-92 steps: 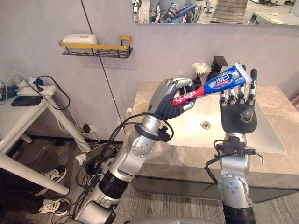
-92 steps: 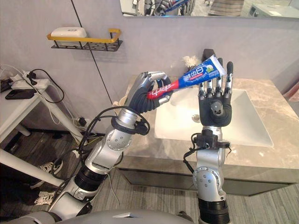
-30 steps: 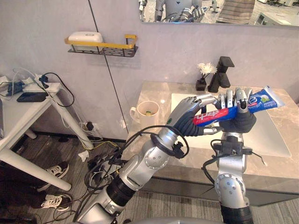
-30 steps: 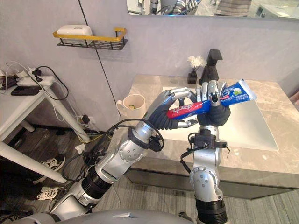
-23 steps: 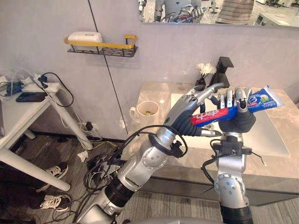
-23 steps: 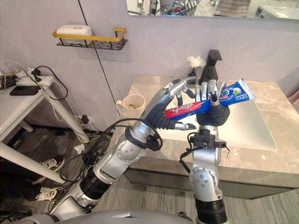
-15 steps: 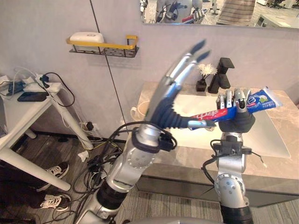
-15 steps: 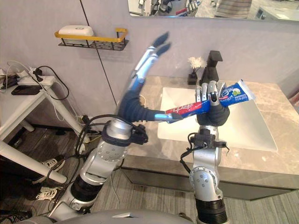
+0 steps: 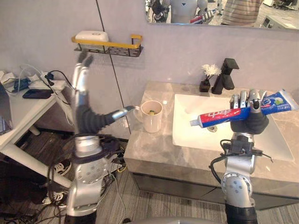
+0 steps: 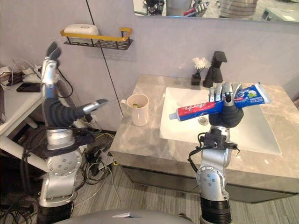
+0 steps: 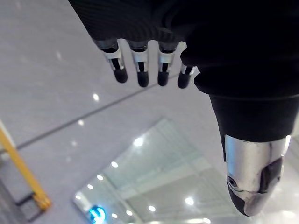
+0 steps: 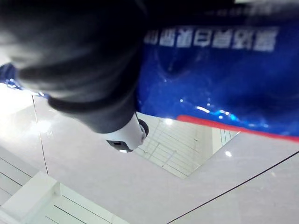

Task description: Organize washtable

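The sink [image 9: 187, 119] is set in the right part of the counter [image 9: 149, 145]. The mug [image 9: 152, 116] stands on the counter, left of the sink. The faucet [image 9: 226, 73] stands behind the sink, the flower vase [image 9: 208, 80] at its left. The shelf [image 9: 114, 47], bearing a soap box [image 9: 91, 36], hangs on the wall above and left of the counter. The right hand [image 9: 253, 123] holds the toothpaste tube [image 9: 217, 116] over the sink.

A washroom: sink [image 9: 184, 131], faucet [image 9: 227, 74], mirror [image 9: 280, 14] (cabled desk [image 9: 23, 109] beside).
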